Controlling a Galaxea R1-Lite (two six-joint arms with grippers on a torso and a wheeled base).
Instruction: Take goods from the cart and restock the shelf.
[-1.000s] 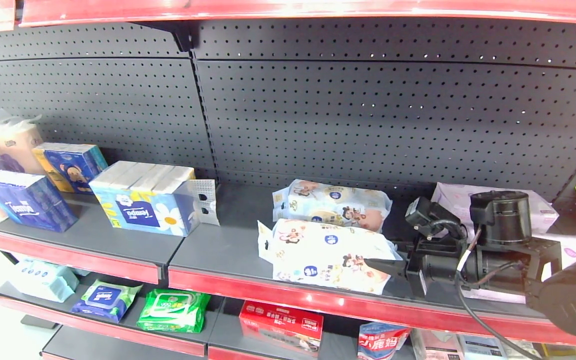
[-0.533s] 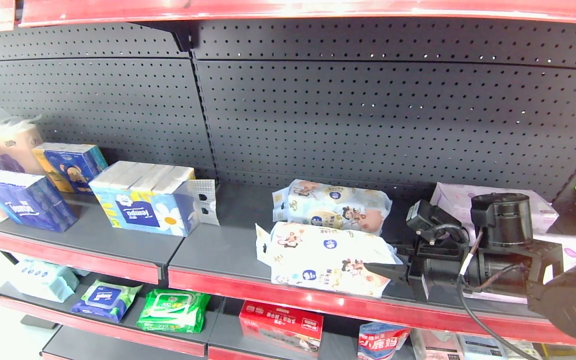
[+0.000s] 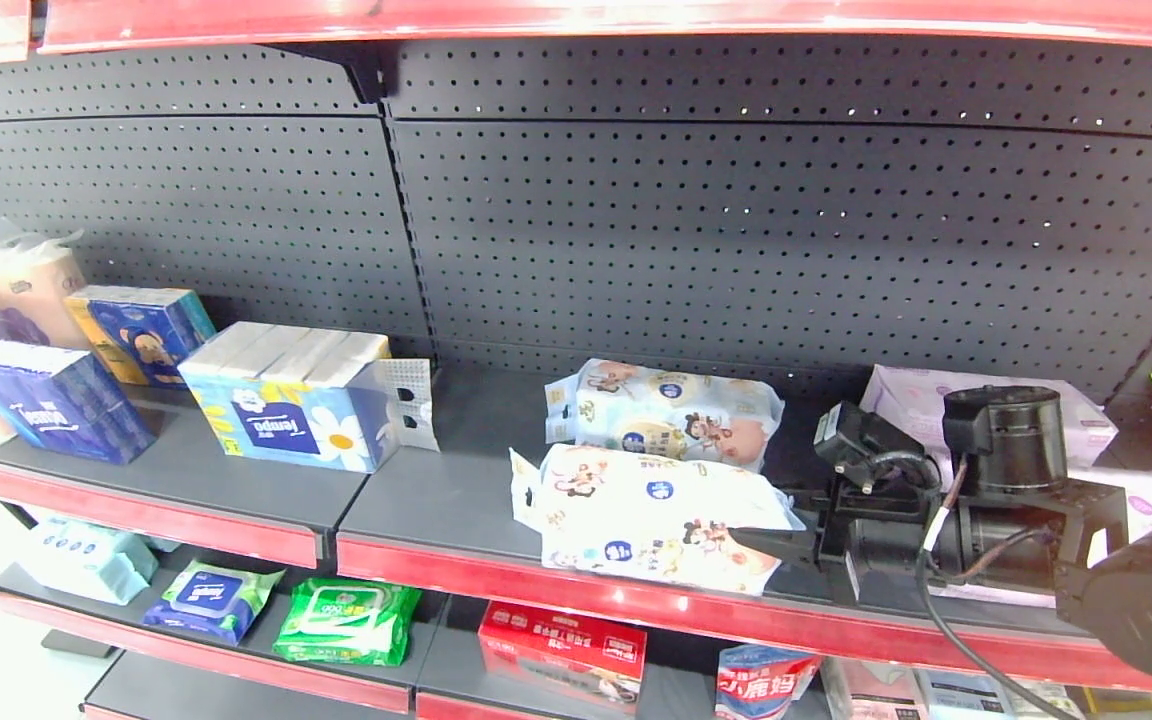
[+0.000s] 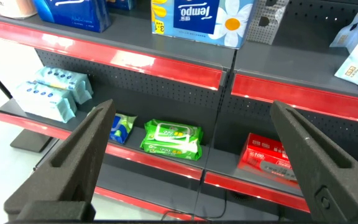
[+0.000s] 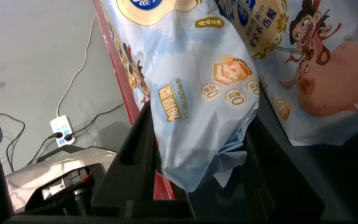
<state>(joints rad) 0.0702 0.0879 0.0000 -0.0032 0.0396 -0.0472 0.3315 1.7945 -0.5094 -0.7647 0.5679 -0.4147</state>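
One shelf (image 3: 436, 490) is the work surface. Its red front edge (image 3: 456, 575) is the reference for every position below.

1. Tissue pack (image 3: 286, 410): stands set back from the red front edge, along its left stretch. It plays no part in the present step.
2. Front wipes pack (image 3: 646, 515): lies flat just behind the red front edge, with its near side on or slightly over that edge. This is the item being stocked.
3. Rear wipes pack (image 3: 666, 410): lies farther back from the red front edge, directly behind item 2 and touching it or nearly so.
4. Right gripper (image 3: 771, 540): sits just above the red front edge, at the right end of the front wipes pack. In the right wrist view its fingers (image 5: 135, 155) stand on both sides of the pack's crimped end and are clamped on it.
5. Left gripper (image 4: 192, 109): hangs below the red front edge, out in front of the lower shelves, with its fingers wide apart and nothing held.

Step in hand: placing the front wipes pack, judged to be near completion. The underside of the pack is hidden, so it cannot be confirmed that its full weight rests on the shelf.

Next move, as judged:
- Seat the pack farther back from the red front edge if it overhangs.
- Spread the right fingers.
- Draw the gripper out along the edge without dragging the crimped end.
- Go to the cart for the next item.
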